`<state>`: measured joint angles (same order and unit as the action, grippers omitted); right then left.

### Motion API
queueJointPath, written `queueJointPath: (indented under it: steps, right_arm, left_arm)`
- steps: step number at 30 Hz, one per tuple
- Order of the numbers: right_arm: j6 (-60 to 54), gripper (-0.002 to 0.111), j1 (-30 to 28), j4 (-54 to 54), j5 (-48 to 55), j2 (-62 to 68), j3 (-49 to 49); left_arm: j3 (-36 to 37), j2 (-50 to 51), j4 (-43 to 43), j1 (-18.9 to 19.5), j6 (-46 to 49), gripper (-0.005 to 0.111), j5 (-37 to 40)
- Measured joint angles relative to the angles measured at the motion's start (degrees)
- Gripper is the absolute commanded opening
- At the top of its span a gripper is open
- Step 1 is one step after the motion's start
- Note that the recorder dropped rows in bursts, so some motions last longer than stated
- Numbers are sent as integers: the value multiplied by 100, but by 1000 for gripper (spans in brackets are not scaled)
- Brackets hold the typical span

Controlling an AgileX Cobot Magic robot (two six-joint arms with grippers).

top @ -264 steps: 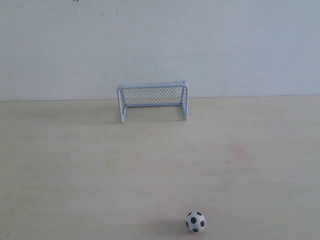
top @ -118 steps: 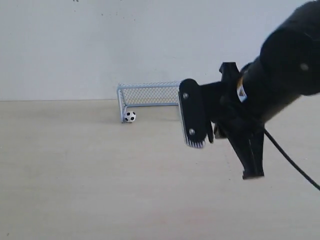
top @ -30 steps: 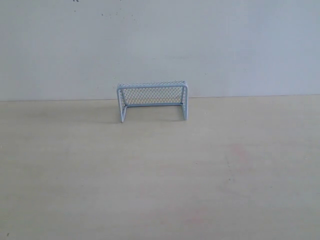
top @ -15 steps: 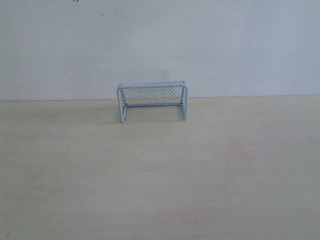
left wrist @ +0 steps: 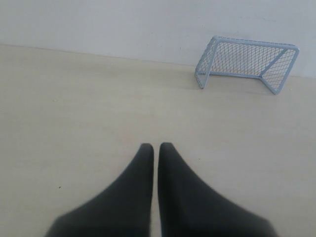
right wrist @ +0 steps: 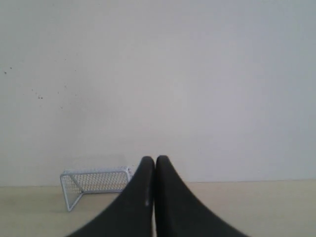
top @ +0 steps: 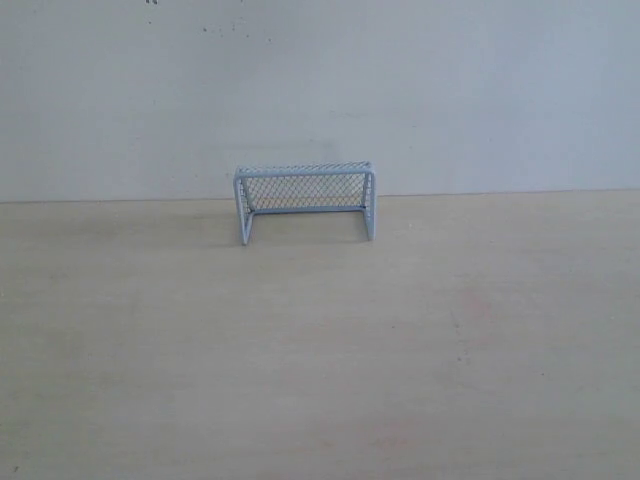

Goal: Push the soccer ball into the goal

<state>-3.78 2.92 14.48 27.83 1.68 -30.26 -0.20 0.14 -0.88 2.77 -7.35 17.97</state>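
Plainly the wall (top: 320,90) is the biggest thing on show, pale and bare, closing off the far side of the bench (top: 320,350), whose light wooden top runs flat and open toward the exterior camera. The goal (top: 305,190) stands upright at the bench's far edge, just in front of the wall, with its mouth facing the open wood. That placement seems sensible: anything rolled across the top would meet the netting rather than run off the back. Neither arm shows in the exterior view. The left hand (left wrist: 156,148) is clenched on nothing, its two dark fingers side by side with only a thin slit between them. It hangs above bare bench with the goal (left wrist: 247,61) well apart from it, ahead and to one side. The right hand (right wrist: 155,160) is likewise clenched and empty, raised and aimed at the wall, with the goal (right wrist: 94,180) low in its view. Clenched fingers make a blunt wedge, which I judge suits pushing better than gripping. The soccer ball appears in none of the three views; the goal's mouth looks empty, so where the ball lies cannot be told.
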Motion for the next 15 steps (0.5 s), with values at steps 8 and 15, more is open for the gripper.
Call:
queueJointPath:
  steps: [8, 15]
  right_arm:
    - [690, 0, 0, -43, -2124, -128, 2209]
    - [831, 0, 0, -755, -2535, -132, 2819]
  left_arm:
    - [0, 0, 0, 0, 0, 4, 0]
    - [0, 0, 0, 0, 0, 4, 0]
